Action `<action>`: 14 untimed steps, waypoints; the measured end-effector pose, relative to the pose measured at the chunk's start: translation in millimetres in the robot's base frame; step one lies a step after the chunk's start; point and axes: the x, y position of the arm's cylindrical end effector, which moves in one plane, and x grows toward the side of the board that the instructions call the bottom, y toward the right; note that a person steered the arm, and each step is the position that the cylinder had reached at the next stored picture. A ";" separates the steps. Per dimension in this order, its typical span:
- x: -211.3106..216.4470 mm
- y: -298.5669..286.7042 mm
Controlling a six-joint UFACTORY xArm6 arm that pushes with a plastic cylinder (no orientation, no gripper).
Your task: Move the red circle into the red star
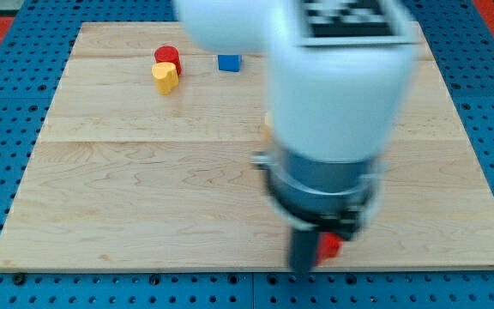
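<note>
A red round block (168, 57) sits near the view's top left of the wooden board (144, 172), touching a yellow block (165, 77) just below it. A red block (328, 246), shape unclear, peeks out beside the arm near the board's bottom edge. The arm's large white and grey body (333, 103) fills the view's centre right. The dark rod comes down at the board's bottom edge, with my tip (304, 266) just left of that red block, very close to it or touching.
A blue cube (229, 63) lies near the top, right of the red round block. A sliver of a yellow-orange block (267, 127) shows at the arm's left edge. A blue pegboard (7, 103) surrounds the board.
</note>
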 end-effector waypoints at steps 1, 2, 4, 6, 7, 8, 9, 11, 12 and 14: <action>-30.8 70.3; -21.4 81.5; -121.5 -102.3; -292.8 -252.2; -360.1 -223.4; -334.6 -149.3; -322.7 -178.1; -234.7 -164.5; -215.2 -116.7; -107.7 -72.3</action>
